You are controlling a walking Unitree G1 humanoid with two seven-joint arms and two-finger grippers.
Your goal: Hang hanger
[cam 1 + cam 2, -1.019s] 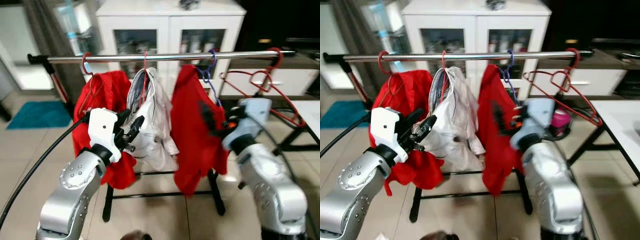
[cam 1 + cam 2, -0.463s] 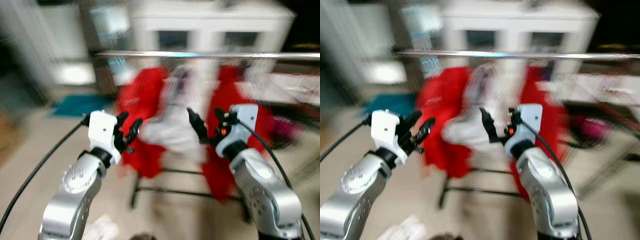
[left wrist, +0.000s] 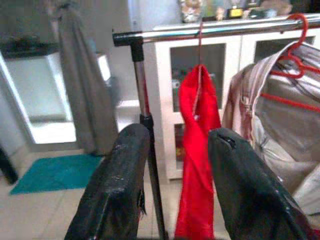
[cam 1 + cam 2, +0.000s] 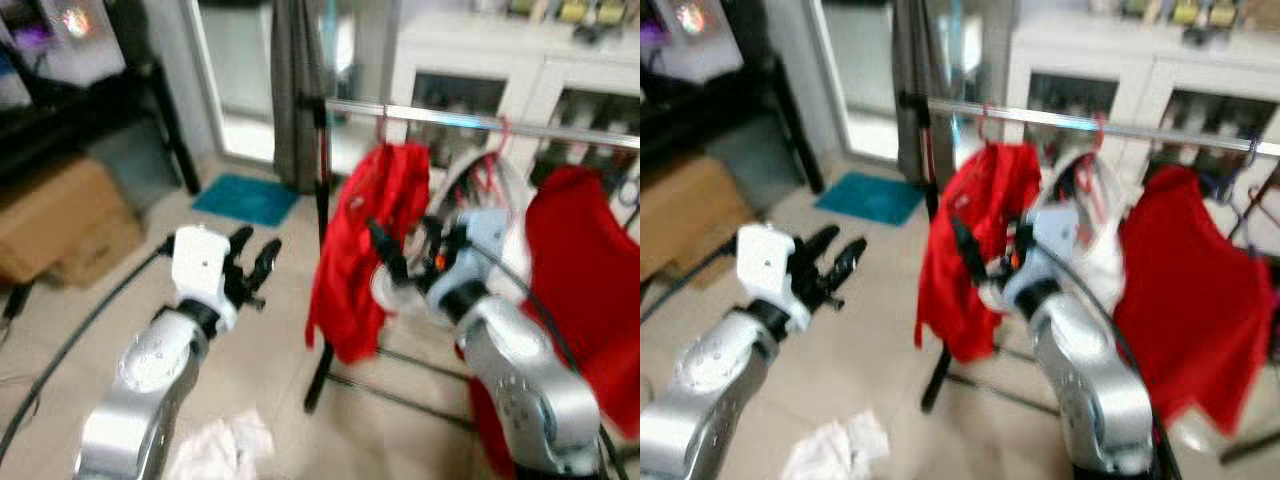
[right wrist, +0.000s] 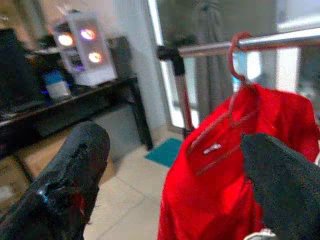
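Both grippers are raised in front of the robot and hold nothing: the left gripper (image 4: 252, 268) has its two black fingers (image 3: 125, 185) spread with bare air between them, and the right gripper (image 4: 400, 250) is likewise parted, its fingers (image 5: 70, 170) wide in the right wrist view. No free hanger sits in either one, so the step in hand looks like turning off to fetch the next piece; a good way would be to finish the turn, let the blurred head view settle, and only then reach, keeping both arms clear of the clothes rail (image 4: 470, 120) so nothing gets knocked. Just beyond the right gripper, a red garment (image 4: 360, 250) hangs by a red hanger (image 5: 235, 60) hooked over the rail close to its black end post (image 3: 147, 150); next along is a pale garment (image 3: 280, 125) on its own red hanger, then another red garment (image 4: 1185, 260). On the tiled floor below the left arm lies a crumpled white cloth (image 4: 220, 450), possibly the next item, though I cannot tell. A teal mat (image 4: 245, 198) lies farther off.
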